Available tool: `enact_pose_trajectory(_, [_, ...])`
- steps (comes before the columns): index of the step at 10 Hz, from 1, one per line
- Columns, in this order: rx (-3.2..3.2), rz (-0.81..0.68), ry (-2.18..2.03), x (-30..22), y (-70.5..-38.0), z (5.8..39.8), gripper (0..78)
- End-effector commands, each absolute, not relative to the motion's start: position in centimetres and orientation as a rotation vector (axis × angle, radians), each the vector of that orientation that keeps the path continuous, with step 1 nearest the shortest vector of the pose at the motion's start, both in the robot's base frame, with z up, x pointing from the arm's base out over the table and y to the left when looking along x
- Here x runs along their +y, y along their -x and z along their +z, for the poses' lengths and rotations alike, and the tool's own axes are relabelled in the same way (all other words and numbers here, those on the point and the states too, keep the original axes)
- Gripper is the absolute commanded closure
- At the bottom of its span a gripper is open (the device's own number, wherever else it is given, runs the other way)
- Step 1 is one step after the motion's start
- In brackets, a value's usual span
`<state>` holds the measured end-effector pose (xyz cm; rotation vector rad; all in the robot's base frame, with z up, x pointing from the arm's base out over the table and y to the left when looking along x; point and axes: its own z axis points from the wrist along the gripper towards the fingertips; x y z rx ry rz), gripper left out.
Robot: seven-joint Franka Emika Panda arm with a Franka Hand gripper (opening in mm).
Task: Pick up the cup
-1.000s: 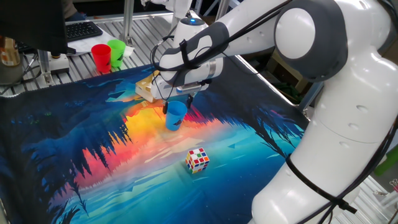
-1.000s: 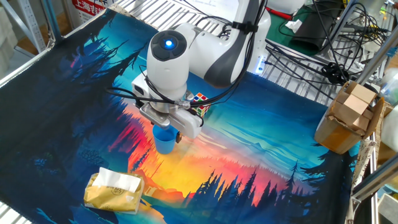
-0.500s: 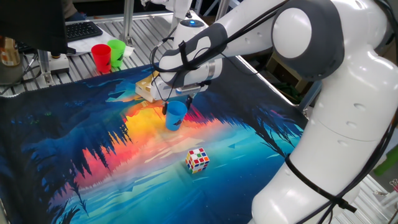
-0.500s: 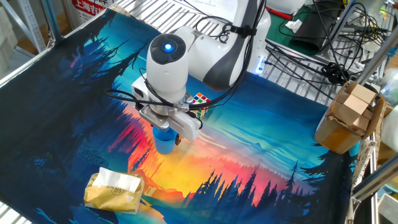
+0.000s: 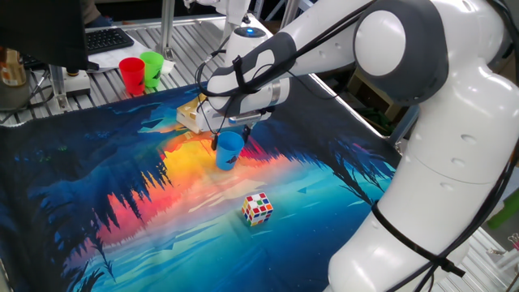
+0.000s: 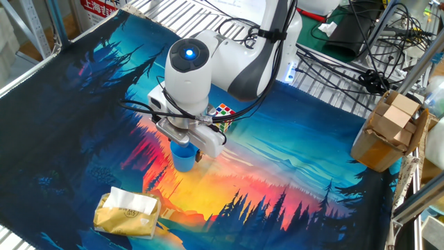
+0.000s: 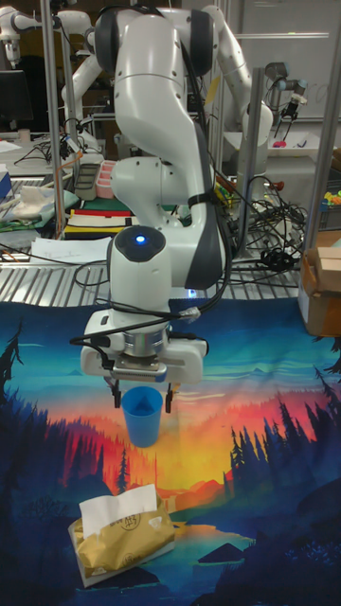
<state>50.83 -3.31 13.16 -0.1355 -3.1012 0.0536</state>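
The cup (image 5: pixel 229 152) is small, blue and tapered, and it stands upright on the colourful mat near its middle. My gripper (image 5: pixel 231 137) hangs straight above it, open, with one finger on each side of the rim. In the tall fixed view the cup (image 7: pixel 142 418) shows between the two dark fingertips (image 7: pixel 169 399), with a thin gap on both sides. From the other fixed view the gripper (image 6: pixel 184 147) and hand hide the top of the cup (image 6: pixel 183 160).
A Rubik's cube (image 5: pixel 258 208) lies on the mat nearer the arm's base. A yellow tissue pack (image 6: pixel 127 212) lies beyond the cup. A red cup (image 5: pixel 132 75) and a green cup (image 5: pixel 152 66) stand off the mat. A cardboard box (image 6: pixel 388 132) is at the side.
The hand has shifted by a few pixels at most over the cup. The cup has stayed where it was and the fingers keep the same spread.
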Motion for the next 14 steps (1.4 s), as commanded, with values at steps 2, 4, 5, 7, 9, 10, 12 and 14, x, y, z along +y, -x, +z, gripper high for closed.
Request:
enact_pose_trajectory(2, [-3.108,0.049,0.135,-3.31,-50.84,13.25,0.1])
enact_pose_trajectory(4, [-3.109,0.049,0.138,-3.31,-50.83,13.25,76.4])
enact_pose_trajectory(5, [-3.109,0.049,0.138,-3.31,-50.83,13.25,76.4])
enact_pose_trajectory(7, [-3.109,0.049,0.138,-3.31,-50.83,13.25,76.4])
enact_pose_trajectory(9, [-3.109,0.049,0.138,-3.31,-50.83,13.25,76.4])
enact_pose_trajectory(10, [-3.109,0.049,0.138,-3.31,-50.83,13.25,76.4])
enact_pose_trajectory(12, [-3.109,0.049,0.138,-3.31,-50.83,13.25,76.4])
enact_pose_trajectory(14, [-3.109,0.049,0.138,-3.31,-50.83,13.25,76.4])
